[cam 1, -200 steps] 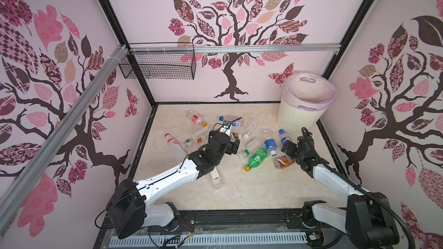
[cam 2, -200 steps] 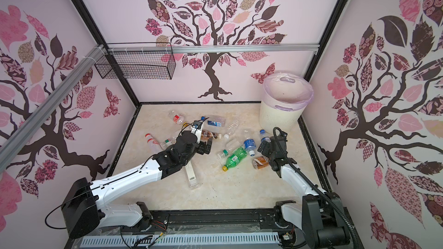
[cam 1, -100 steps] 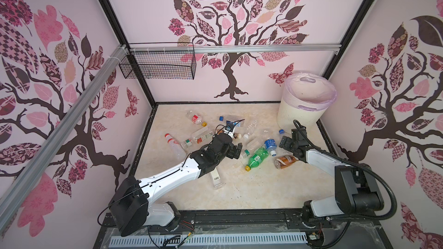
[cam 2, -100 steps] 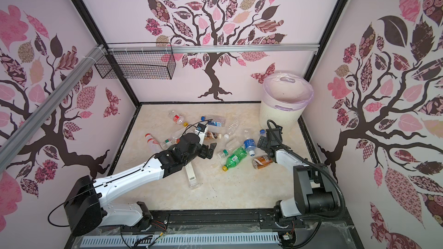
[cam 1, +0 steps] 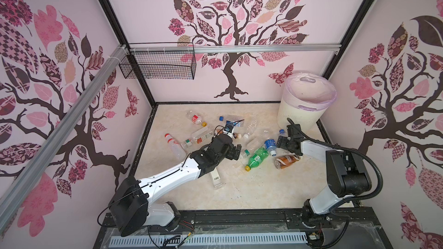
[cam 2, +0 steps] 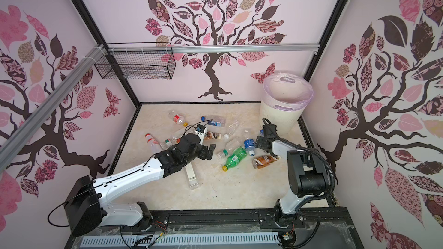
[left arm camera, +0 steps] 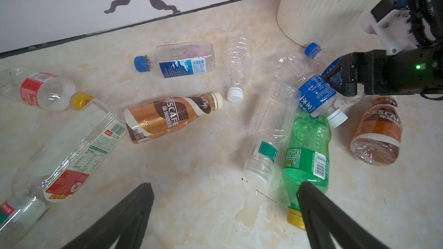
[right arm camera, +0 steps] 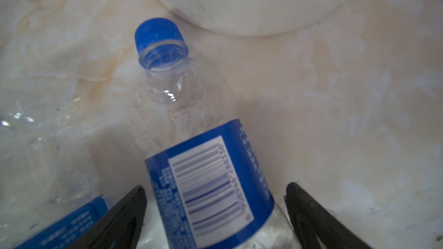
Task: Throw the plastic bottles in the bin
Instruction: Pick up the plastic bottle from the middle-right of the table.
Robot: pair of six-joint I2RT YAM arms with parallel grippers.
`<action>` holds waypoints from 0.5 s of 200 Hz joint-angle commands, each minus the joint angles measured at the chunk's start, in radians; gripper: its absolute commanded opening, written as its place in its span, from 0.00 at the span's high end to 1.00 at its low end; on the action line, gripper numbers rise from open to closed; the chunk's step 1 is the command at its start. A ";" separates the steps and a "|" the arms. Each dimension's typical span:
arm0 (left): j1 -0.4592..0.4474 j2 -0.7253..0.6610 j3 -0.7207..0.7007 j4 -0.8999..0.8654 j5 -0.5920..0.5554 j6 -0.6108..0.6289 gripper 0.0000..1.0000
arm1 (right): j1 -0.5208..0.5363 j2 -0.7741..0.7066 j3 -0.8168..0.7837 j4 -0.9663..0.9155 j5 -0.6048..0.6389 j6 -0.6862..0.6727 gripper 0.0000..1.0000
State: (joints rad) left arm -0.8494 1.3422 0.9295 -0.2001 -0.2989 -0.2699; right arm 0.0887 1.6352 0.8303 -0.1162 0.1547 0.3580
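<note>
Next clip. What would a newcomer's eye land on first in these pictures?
The litter of plastic bottles across the middle of the marbled floor, the green bottle brightest among them. Then the cream bin in the far right corner, and near it the right gripper, open astride a blue-labelled bottle.

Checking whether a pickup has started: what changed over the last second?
The right arm folded its elbow up and back, bringing the right gripper to the blue-labelled bottle beside the bin; its open fingers now straddle it, nothing gripped yet. The left gripper barely shifted, open and empty. The green bottle and brown bottle lie where they were.
</note>
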 commanded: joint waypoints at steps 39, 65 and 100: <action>0.001 -0.031 0.043 -0.013 -0.025 -0.047 0.02 | 0.004 0.001 0.019 -0.029 0.000 -0.010 0.23; 0.001 -0.043 0.043 -0.022 -0.030 -0.052 0.02 | 0.004 -0.017 0.008 -0.019 0.007 -0.009 0.39; 0.001 -0.067 0.030 -0.025 -0.042 -0.057 0.02 | 0.007 -0.043 0.009 -0.020 -0.004 -0.011 0.43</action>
State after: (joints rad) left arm -0.8494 1.3083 0.9295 -0.2211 -0.3202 -0.3157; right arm 0.0887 1.6321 0.8303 -0.1280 0.1520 0.3511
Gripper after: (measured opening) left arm 0.983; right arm 0.643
